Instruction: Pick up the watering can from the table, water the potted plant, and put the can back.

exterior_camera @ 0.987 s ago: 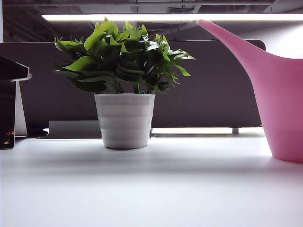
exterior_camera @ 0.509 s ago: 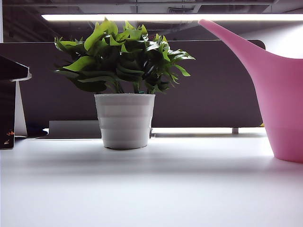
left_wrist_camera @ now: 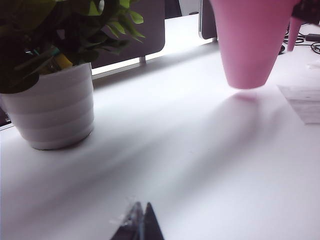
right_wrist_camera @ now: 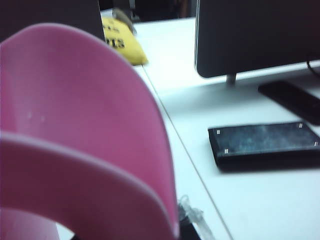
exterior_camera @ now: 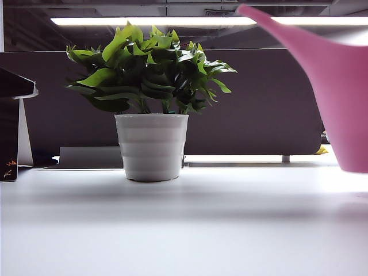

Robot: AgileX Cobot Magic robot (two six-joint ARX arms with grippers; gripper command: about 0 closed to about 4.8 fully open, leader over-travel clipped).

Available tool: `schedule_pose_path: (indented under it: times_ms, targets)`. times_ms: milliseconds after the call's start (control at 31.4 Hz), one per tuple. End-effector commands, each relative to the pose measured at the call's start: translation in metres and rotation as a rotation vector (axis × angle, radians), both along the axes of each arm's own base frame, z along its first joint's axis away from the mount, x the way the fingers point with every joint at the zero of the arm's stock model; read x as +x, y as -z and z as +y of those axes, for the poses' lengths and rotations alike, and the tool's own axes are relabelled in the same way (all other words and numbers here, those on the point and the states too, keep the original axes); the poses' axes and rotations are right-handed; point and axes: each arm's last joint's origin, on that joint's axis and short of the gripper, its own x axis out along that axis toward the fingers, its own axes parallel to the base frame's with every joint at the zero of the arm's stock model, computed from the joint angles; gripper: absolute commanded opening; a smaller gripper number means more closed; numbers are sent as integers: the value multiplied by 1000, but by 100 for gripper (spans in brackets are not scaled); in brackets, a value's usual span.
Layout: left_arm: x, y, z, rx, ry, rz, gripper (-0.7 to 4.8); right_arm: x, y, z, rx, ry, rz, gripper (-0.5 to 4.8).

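Hanging clear of the table [exterior_camera: 184,230], the watering can [exterior_camera: 339,86] is clamped by the right gripper [right_wrist_camera: 187,220]. Low beside the potted plant [left_wrist_camera: 50,95], the left gripper [left_wrist_camera: 140,222] has its jaws pressed together.

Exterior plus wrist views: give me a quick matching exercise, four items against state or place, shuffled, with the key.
Items:
1. watering can
2. potted plant
3. left gripper
4. black flat box

States:
A. standing on the table, left of the can in the exterior view
B. lying flat on the table near a monitor, seen in the right wrist view
C. lifted clear of the table, spout pointing toward the plant
D. jaws together, low over bare table

The right gripper itself is hidden behind the can's handle.

Pairs: 1-C, 2-A, 3-D, 4-B
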Motion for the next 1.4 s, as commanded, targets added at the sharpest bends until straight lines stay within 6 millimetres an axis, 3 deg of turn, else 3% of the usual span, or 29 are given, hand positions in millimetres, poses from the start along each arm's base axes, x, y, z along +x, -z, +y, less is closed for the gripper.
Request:
schedule_pose_path:
  times_ms: [32,541,827,1400]
  targets:
    - [0,-1,0,-9,-4,-9,-5,2,-27,-1,-13,-3,-111,-5]
    - [15,-1,19,-8,-252,-10,-5,11,-68,-1,-107,-30,-114,-5]
    - [15,-1,20,-8,-254,-10,-5,18,-93,11,-242,-101,-98,-5]
    - [15,-1,20,-7,-265,-10,-5,24,-155,32,-447,-67,-165,-5]
